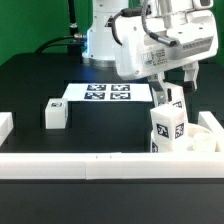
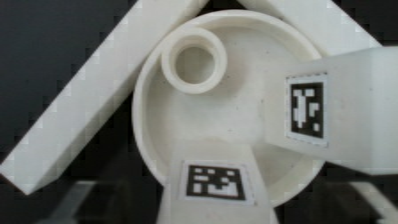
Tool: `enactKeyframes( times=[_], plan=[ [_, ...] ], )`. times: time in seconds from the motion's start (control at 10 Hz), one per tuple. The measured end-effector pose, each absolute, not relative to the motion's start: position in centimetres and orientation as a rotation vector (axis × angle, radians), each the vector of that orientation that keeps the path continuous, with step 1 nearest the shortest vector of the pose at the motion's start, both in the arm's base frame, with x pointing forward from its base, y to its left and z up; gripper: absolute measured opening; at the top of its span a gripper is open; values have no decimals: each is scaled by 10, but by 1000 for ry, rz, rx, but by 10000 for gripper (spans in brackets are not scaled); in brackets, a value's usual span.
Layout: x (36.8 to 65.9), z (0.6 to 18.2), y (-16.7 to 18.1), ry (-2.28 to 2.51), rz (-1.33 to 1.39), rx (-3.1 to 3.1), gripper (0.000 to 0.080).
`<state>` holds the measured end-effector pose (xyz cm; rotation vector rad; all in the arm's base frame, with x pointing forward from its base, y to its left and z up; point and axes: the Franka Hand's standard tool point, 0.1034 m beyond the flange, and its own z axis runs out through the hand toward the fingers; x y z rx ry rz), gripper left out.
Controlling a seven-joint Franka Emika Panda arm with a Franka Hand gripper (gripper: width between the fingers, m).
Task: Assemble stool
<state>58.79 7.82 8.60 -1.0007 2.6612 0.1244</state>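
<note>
The stool is partly built, by my reading: its round, thick white plastic disc seat (image 1: 200, 143) lies at about four o'clock on the black tabletop (image 1: 30, 88), tucked against the long white border rail (image 1: 90, 165). Two short, blocky white legs with black-and-white tags seem to stand on it, a front leg (image 1: 168, 130) and a rear leg (image 1: 170, 100). The wrist view shows one round recess (image 2: 192, 60) in the seat bare, so a third leg is probably left to fit. The loose white leg (image 1: 55, 114) lies well apart at nine o'clock. Whether the two standing legs are fully seated cannot be told. The end effector (image 1: 174, 86) hangs just over the rear leg, and I cannot tell whether it pinches that leg or stands spread clear of it. The marker board (image 1: 105, 92) lies flat near twelve o'clock, between arm base and rail. Nothing appears to block the loose leg, but the standing legs and the rail crowd the bare recess.
</note>
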Motion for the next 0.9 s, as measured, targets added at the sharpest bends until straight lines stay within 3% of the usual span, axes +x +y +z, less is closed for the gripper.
enactKeyframes(
  times=[0.1,0.3,0.9],
  plan=[
    [591,93,76,2599,107,-1120,603],
    [596,109,76,2547,102,-1169,639],
    [593,106,77,1879,-23,-2190,649]
  ],
)
